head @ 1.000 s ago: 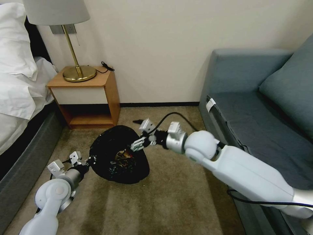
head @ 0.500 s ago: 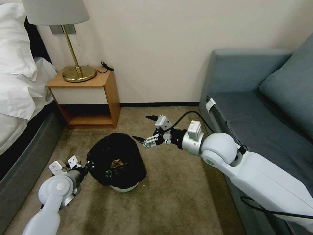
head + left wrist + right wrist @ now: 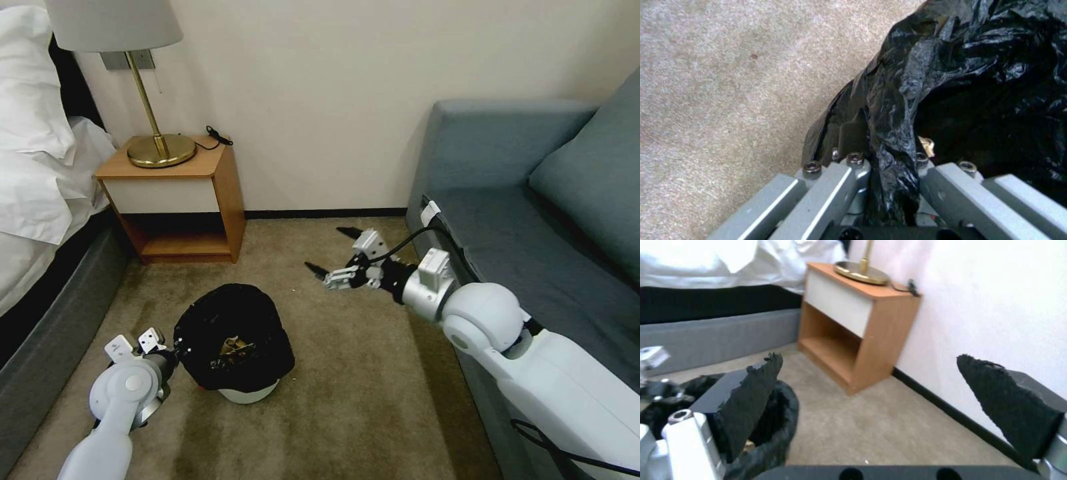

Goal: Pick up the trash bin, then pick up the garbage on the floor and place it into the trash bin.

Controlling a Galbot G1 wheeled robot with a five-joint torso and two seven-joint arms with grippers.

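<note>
Evidently light and crinkly, the trash bin was held at its 9 o'clock rim, bag pinched by the left gripper; the right gripper, spread empty, was noted at 1 o'clock.

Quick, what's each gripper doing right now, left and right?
Left gripper: closed on the black bag at the rim of the trash bin.
Right gripper: open, holding nothing, above the carpet beside the bin.

A bedroom, like a hotel room: a bed with white linen stands beside a wooden nightstand carrying a brass lamp. A grey-blue sofa lines the opposite side, beige carpet covers the floor, and the wall is plain cream.
</note>
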